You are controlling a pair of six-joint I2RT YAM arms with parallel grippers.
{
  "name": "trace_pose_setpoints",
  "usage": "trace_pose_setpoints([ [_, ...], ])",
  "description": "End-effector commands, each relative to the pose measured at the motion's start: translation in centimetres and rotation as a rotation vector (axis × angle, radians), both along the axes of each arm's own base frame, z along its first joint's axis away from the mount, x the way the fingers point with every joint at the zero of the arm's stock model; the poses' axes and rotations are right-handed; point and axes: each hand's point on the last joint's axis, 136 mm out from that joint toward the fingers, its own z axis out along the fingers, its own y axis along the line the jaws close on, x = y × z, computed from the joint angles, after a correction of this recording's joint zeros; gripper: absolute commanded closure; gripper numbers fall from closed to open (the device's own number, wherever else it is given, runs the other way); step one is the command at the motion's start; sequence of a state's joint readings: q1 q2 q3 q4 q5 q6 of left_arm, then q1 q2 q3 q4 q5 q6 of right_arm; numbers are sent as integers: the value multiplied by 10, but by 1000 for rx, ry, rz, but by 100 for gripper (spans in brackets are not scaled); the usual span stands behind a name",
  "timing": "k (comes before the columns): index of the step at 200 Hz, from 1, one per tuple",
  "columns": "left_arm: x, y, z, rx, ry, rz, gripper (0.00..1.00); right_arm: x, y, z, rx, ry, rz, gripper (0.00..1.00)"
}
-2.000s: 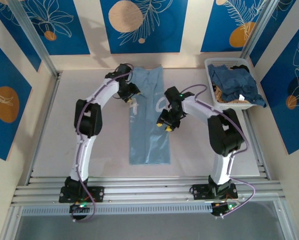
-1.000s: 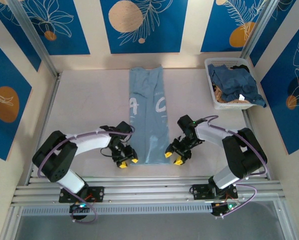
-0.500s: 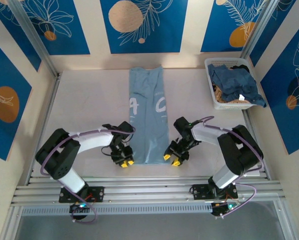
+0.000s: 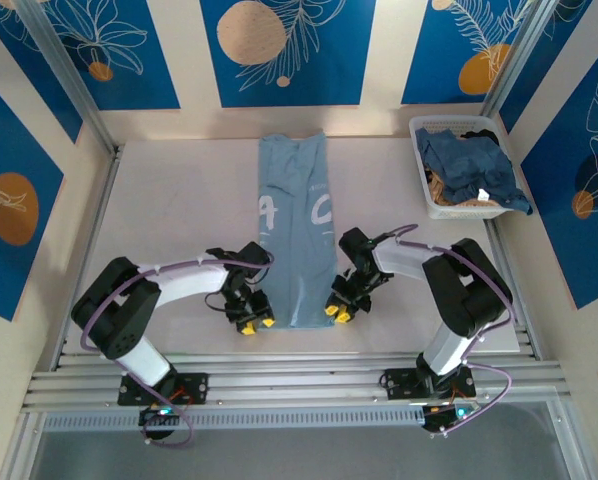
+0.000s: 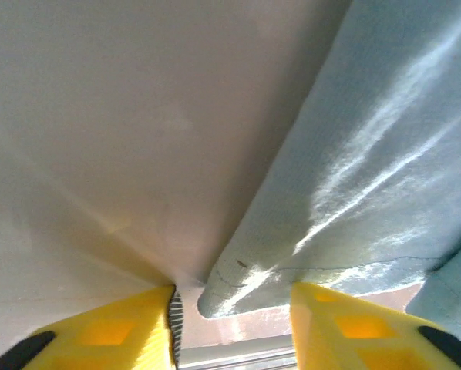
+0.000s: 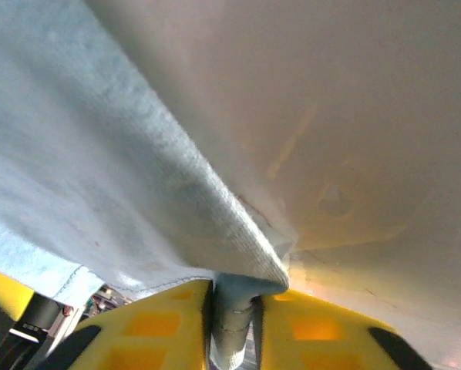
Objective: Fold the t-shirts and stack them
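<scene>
A light blue t-shirt (image 4: 297, 230) with white lettering lies folded into a long narrow strip down the middle of the table. My left gripper (image 4: 252, 322) is at its near left corner, open, with the folded corner (image 5: 238, 285) lying between the yellow fingers (image 5: 115, 331) and untouched by them. My right gripper (image 4: 336, 313) is at the near right corner, closing on a pinch of the shirt's edge (image 6: 234, 316). More blue t-shirts (image 4: 469, 165) are heaped in the basket at the back right.
The white mesh basket (image 4: 426, 185) stands at the table's back right by the wall. Bare table (image 4: 179, 210) spreads left and right of the shirt. A metal rail (image 4: 299, 375) runs along the near edge just behind the grippers.
Both arms swept from the shirt's upper part down to its near corners. In the last half second the right gripper moved in left onto the corner and is closing on it.
</scene>
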State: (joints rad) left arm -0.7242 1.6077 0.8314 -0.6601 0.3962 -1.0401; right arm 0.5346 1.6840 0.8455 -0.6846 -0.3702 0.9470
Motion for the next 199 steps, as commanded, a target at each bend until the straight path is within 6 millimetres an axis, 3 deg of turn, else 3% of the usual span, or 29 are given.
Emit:
trace_pose_setpoints([
  [1,29,-31,3,-108,-117,-31,65,-1,3,2,-5,16,7,81],
  [32,42,-38,3,-109,-148,-21,73,-4,0,2,-16,20,4,86],
  [63,59,-49,8,-126,-196,6,70,-5,0,4,-16,15,4,89],
  [85,59,-51,7,-130,-185,-6,70,-5,-1,6,-19,11,6,93],
  [120,50,-39,4,-90,-170,-33,100,-7,-4,9,-29,9,14,96],
  [154,37,-30,23,-98,-173,-83,100,-14,-10,20,-43,-3,66,99],
  [199,-8,-20,32,-171,-101,-158,100,-49,-7,41,-12,27,155,100],
])
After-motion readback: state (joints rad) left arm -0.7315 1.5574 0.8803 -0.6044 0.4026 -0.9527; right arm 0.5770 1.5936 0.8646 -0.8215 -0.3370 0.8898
